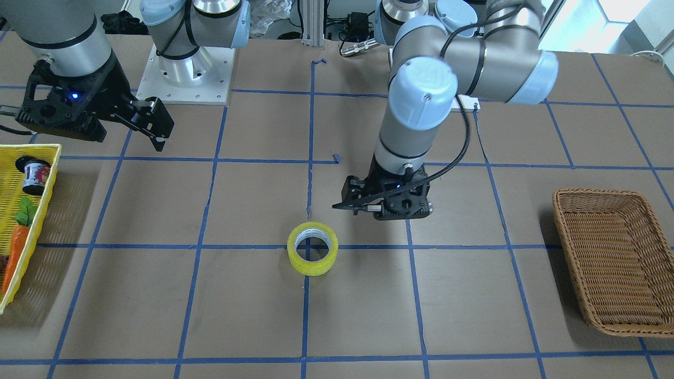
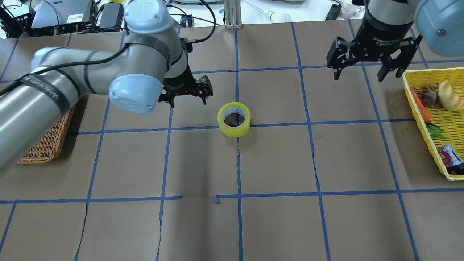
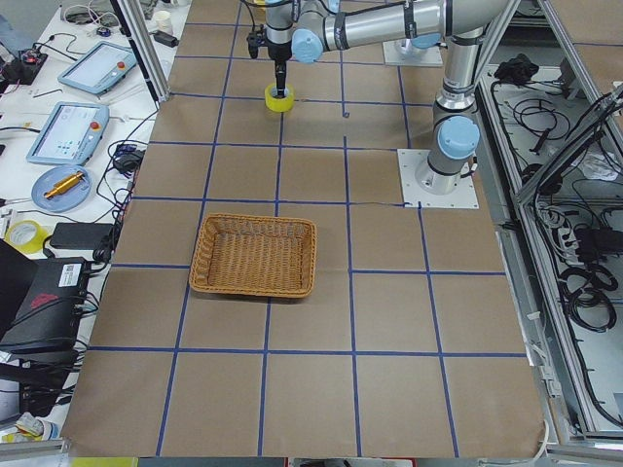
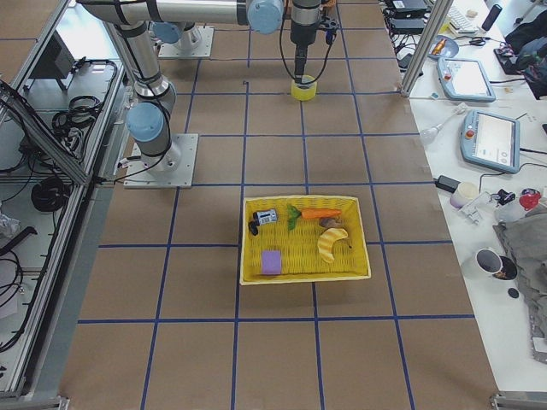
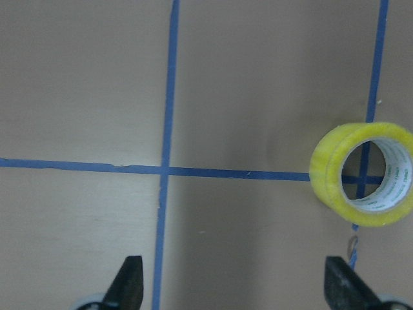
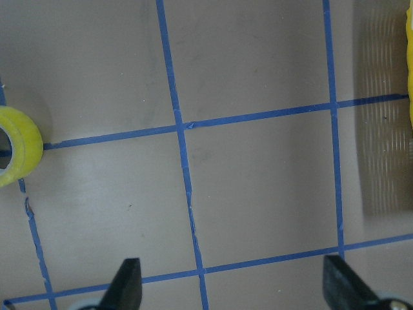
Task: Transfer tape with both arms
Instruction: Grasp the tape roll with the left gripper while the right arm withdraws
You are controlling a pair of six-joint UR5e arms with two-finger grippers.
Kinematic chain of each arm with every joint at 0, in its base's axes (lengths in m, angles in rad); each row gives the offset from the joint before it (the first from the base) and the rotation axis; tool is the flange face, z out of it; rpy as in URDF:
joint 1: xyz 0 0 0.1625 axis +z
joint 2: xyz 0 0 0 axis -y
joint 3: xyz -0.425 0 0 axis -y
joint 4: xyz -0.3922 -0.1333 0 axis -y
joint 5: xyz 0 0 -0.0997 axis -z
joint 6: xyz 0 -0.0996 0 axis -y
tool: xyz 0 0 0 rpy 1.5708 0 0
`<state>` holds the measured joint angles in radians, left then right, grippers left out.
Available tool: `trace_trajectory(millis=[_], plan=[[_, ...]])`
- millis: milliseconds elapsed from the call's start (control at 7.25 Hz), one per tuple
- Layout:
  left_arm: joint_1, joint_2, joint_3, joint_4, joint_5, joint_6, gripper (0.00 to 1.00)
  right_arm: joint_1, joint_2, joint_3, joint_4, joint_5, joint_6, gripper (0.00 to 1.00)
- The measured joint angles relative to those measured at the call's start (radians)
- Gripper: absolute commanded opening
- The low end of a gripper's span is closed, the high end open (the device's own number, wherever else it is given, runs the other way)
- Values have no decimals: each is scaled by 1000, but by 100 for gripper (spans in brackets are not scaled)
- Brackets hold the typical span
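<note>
The yellow tape roll (image 2: 232, 131) lies flat on the brown table where two blue grid lines cross, near the middle; it also shows in the front view (image 1: 310, 267). My left gripper (image 2: 188, 103) hovers just to its left in the overhead view, open and empty, apart from the roll. In the left wrist view the tape (image 5: 329, 171) sits at the right edge, outside the two spread fingertips (image 5: 129, 284). My right gripper (image 2: 358, 77) is open and empty, high at the far right, well away from the tape (image 6: 22, 145).
A brown wicker basket (image 2: 47, 145) stands at the table's left, partly under my left arm. A yellow basket (image 2: 420, 108) at the right holds a carrot (image 2: 422, 108), a can (image 2: 449, 159) and other food items. Blue tape lines grid the table.
</note>
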<state>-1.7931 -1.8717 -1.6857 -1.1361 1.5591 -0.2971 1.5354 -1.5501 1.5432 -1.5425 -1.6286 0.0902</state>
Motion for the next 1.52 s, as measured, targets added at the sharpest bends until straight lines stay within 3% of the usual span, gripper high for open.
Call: trace_trajectory(millis=[414,828,966,1103,1241,1517], plan=[[-93,-150,-4,136,0,-57,100,5,-6,21,7,7,-12,100],[-117,-200,3,200,9,-29,100,6,-14,22,11,-4,-1,100],[-116,-209,4,211,12,-19,80,6,-26,21,17,-5,1,100],[-116,-221,2,224,13,-14,47,6,-39,22,19,-2,2,100],[-115,-232,-1,234,14,-11,2,7,-44,25,20,6,1,100],[-109,-244,0,238,18,-9,0,7,-46,26,22,11,-3,100]])
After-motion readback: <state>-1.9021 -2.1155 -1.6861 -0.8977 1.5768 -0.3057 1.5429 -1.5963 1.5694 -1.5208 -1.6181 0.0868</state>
